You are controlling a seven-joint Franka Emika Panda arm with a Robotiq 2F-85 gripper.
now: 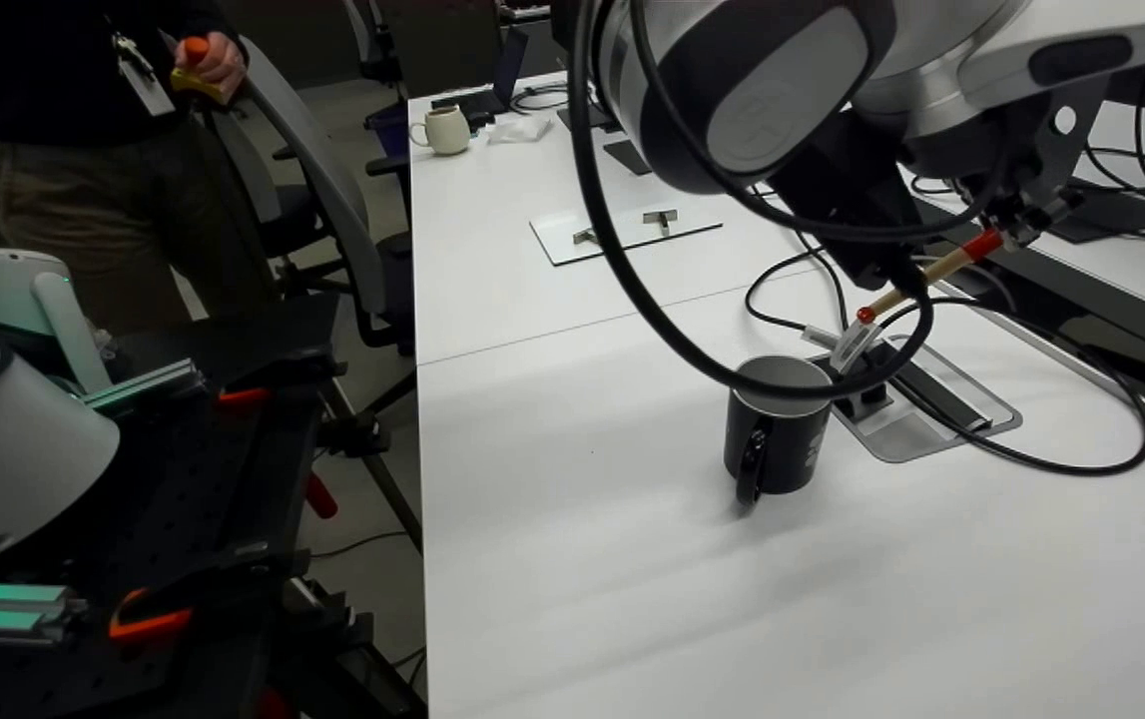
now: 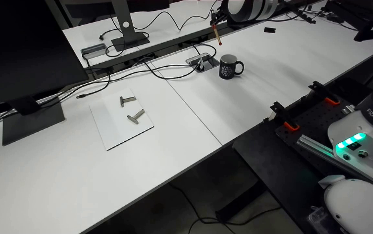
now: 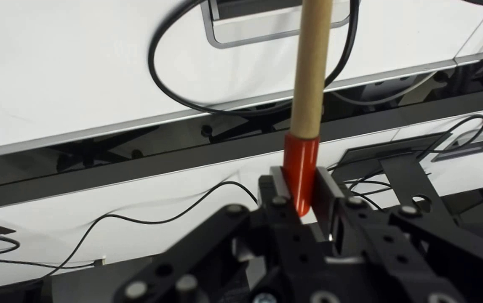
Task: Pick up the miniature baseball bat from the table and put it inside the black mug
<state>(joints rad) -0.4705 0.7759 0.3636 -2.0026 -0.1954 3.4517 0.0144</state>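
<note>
Here's the bat, tilted in the air, right side of an exterior view, and the gripper has its red end pinched, jaws tight against it! The mug (handle toward me) stands upright on the table, lower and further left.

Your wooden miniature baseball bat, red-ended, slants midair near the upright black mug on the white table.

The white table carries an upright black mug, a thin board and cables.
</note>
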